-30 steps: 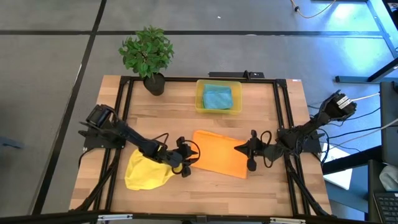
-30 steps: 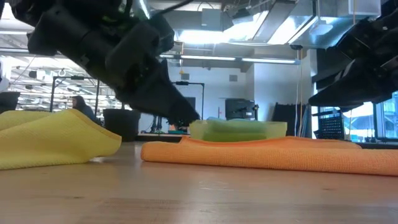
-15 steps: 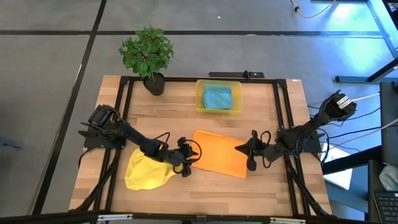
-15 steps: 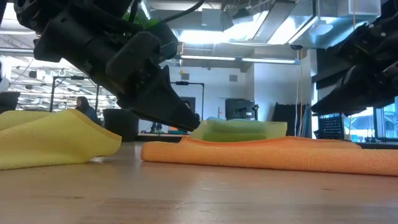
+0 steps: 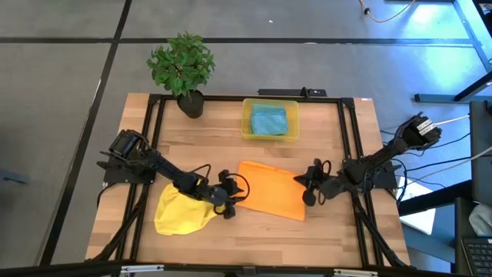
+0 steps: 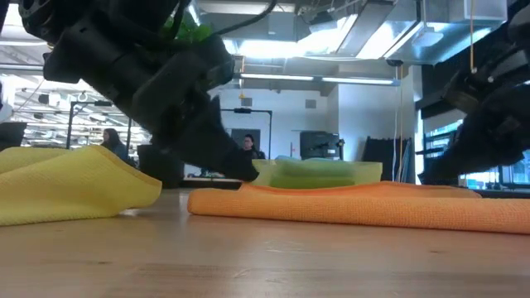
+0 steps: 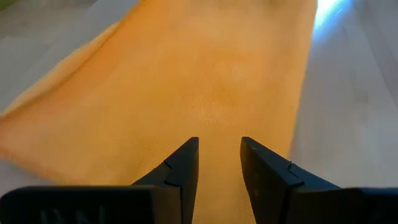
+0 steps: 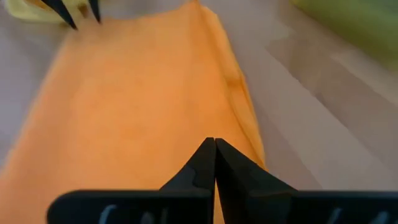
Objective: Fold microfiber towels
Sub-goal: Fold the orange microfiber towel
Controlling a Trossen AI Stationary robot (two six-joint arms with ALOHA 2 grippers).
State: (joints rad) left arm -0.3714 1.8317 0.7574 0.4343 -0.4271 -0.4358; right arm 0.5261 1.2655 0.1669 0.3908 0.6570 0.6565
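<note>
Wooden bench [image 5: 200, 138] carries the orange towel [image 5: 270, 188], folded flat at centre front, with the crumpled yellow towel [image 5: 181, 211] just to its left and a teal-blue towel [image 5: 268, 120] lying inside the yellow bin [image 5: 248, 123] at the back edge. Left gripper [image 7: 219, 163] sits low over the orange towel's left end, jaws parted with a gap and grasping nothing. Right gripper [image 8: 214, 155] hangs over its right end, jaws clenched together, empty.
</note>
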